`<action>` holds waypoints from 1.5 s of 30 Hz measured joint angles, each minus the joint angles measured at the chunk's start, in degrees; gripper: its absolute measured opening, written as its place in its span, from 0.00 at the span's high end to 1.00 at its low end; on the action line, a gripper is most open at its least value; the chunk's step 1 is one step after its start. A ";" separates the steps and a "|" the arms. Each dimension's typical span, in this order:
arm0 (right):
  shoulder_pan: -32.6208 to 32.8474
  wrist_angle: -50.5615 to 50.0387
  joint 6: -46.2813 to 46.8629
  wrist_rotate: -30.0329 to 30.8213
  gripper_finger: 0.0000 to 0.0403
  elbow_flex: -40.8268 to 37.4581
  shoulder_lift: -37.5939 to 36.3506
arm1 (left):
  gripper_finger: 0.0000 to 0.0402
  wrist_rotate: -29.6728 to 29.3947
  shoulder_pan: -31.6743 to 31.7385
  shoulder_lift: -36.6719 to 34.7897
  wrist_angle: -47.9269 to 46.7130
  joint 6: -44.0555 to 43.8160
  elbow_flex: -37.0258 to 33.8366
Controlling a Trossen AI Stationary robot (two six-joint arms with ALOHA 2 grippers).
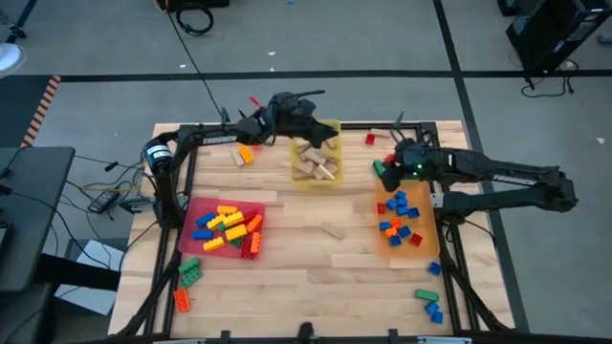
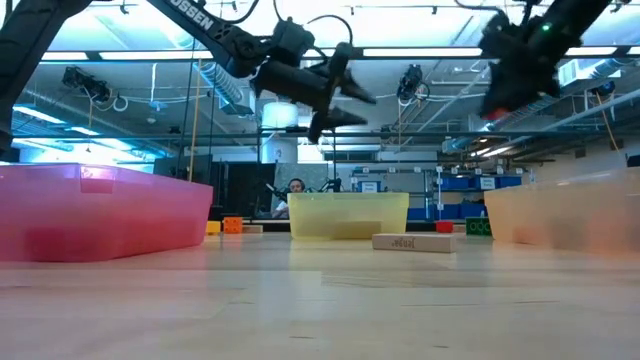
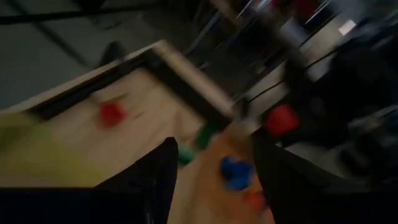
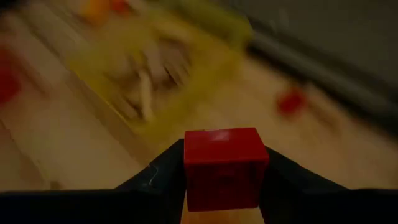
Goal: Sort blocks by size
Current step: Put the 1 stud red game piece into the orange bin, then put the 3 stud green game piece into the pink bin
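Tabletop (image 1: 316,263) of pale wood carries a red tray (image 1: 194,212) of long yellow, blue and red blocks (image 1: 228,229) near its left edge, a yellow tray (image 1: 330,127) of tan wooden blocks (image 1: 316,161) at its far edge and an orange tray (image 1: 427,234) of small blue and red blocks (image 1: 399,218) near its right edge. Left gripper (image 1: 316,119) hangs above the yellow tray's far rim, fingers apart and empty. Right gripper (image 4: 224,171), raised by the orange tray's far end, pinches a small red block (image 4: 224,165).

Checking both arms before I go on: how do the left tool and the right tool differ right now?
The left tool is open and empty over the yellow tray of wooden blocks. The right tool is shut on a red block, near the orange tray. Both are raised off the table.
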 joint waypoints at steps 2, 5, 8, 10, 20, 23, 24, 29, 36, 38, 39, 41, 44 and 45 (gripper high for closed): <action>0.02 -8.49 7.98 -0.69 0.60 2.08 1.04 | 0.48 -0.01 1.37 0.00 -8.58 4.79 2.56; 0.02 -16.80 20.07 -5.07 0.60 3.27 2.81 | 0.48 -1.11 3.03 0.00 -22.99 9.99 7.15; 0.25 -21.24 29.48 -10.30 0.60 2.50 4.74 | 0.49 -4.95 4.02 0.00 -35.64 15.30 11.21; 0.97 -22.53 35.00 -12.38 0.60 1.71 5.94 | 0.49 -6.94 4.34 0.00 -41.86 18.55 13.18; 11.29 -21.56 59.09 -18.18 0.57 -3.56 10.89 | 0.49 -3.55 5.05 -2.43 -44.37 27.01 13.99; 15.29 -21.42 64.97 -18.12 0.53 -3.94 11.96 | 0.49 -5.90 5.69 -4.40 -43.77 27.26 12.84; 16.49 -21.35 66.75 -18.08 0.51 -3.98 12.22 | 0.49 -6.68 5.79 -5.54 -42.66 27.24 11.49; 21.31 -21.12 73.25 -17.68 0.42 -3.98 13.40 | 0.49 -10.12 5.80 -13.34 -35.72 26.76 -0.04; 21.37 -18.93 71.21 -11.94 0.34 -2.10 11.98 | 0.49 -12.30 5.46 -24.86 -27.99 22.54 -15.13; 19.65 -18.46 67.00 -7.20 0.34 -0.09 11.63 | 0.49 -14.07 5.18 -27.90 -26.56 22.24 -18.37; 18.31 -18.52 64.55 -5.42 0.34 1.04 11.63 | 0.49 -15.04 4.93 -29.40 -25.94 22.14 -19.71; 14.79 -18.13 57.71 -2.93 0.34 3.67 11.83 | 0.49 -16.65 4.82 -32.53 -24.32 21.08 -22.45; 6.96 -17.46 46.15 -2.72 0.34 7.26 13.01 | 0.49 -18.33 4.59 -36.67 -21.97 19.21 -26.14; 3.80 -17.06 42.96 -3.56 0.34 8.23 13.67 | 0.49 -18.44 4.55 -37.86 -21.79 18.59 -27.10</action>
